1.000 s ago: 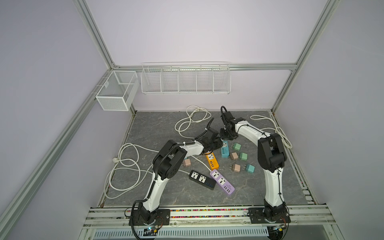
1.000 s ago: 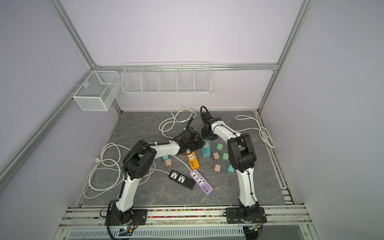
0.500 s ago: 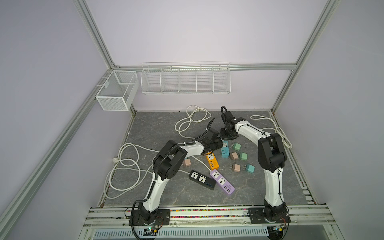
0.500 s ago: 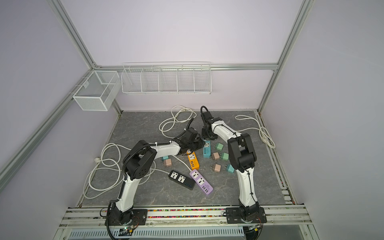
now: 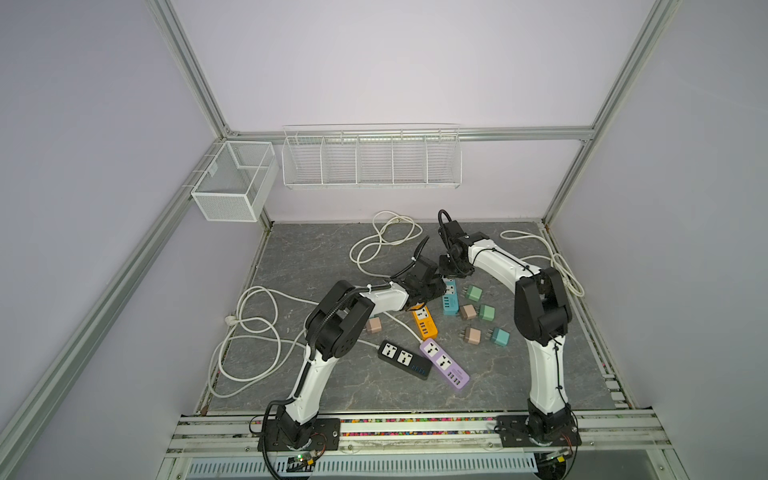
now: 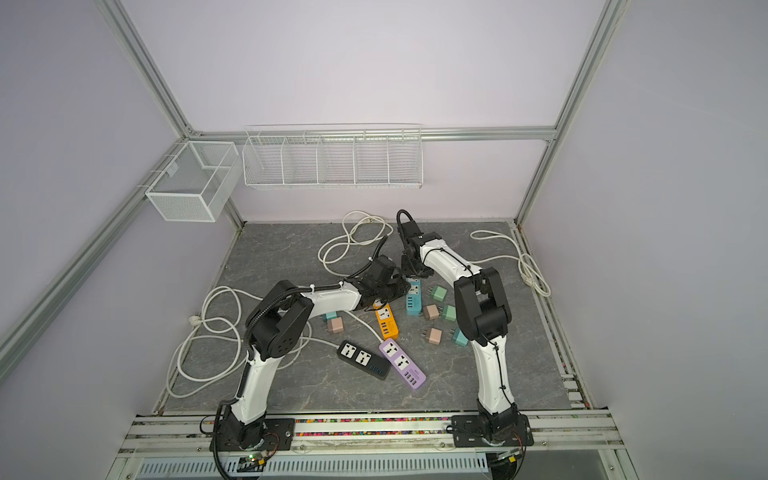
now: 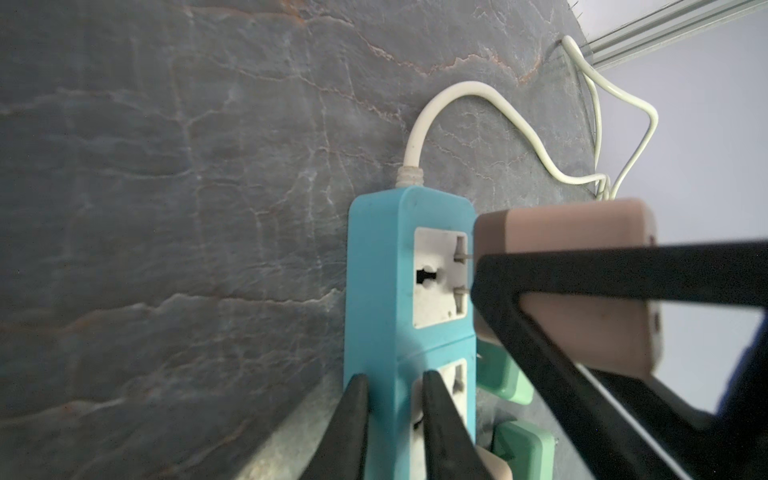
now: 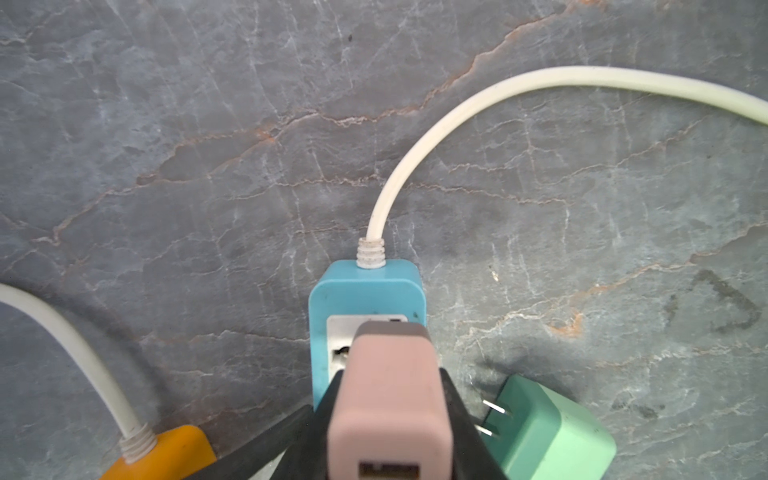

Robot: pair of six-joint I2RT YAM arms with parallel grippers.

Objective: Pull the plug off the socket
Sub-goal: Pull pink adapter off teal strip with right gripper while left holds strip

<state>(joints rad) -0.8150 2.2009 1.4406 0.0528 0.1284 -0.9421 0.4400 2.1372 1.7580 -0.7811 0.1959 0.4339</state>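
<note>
The pink plug (image 7: pixel 557 228) is clamped by the right gripper (image 8: pixel 390 403), prongs (image 7: pixel 462 257) partly bared, square off the blue strip (image 7: pixel 374 291), itself pinched by the left gripper (image 7: pixel 395 424).

**Hidden Prongs, Cropped Strips**

In the right wrist view the pale pink block-shaped plastic plug (image 8: pixel 388 395), clamped in the right tool (image 8: pixel 391 376), hid its prongs and most of the socket face of the blue plastic power strip (image 8: pixel 365 291). An orange plastic power strip (image 8: pixel 174 453) and a green plastic adapter (image 8: pixel 552 436) were cropped. In the left wrist view a black finger (image 7: pixel 623 274) of that tool crossed the plug; only a sliver of prong showed. The blue strip's other end and the left tool (image 7: pixel 395 376) pinching it ran off the edge. In both top views the tools overlapped, too small to read.
</note>
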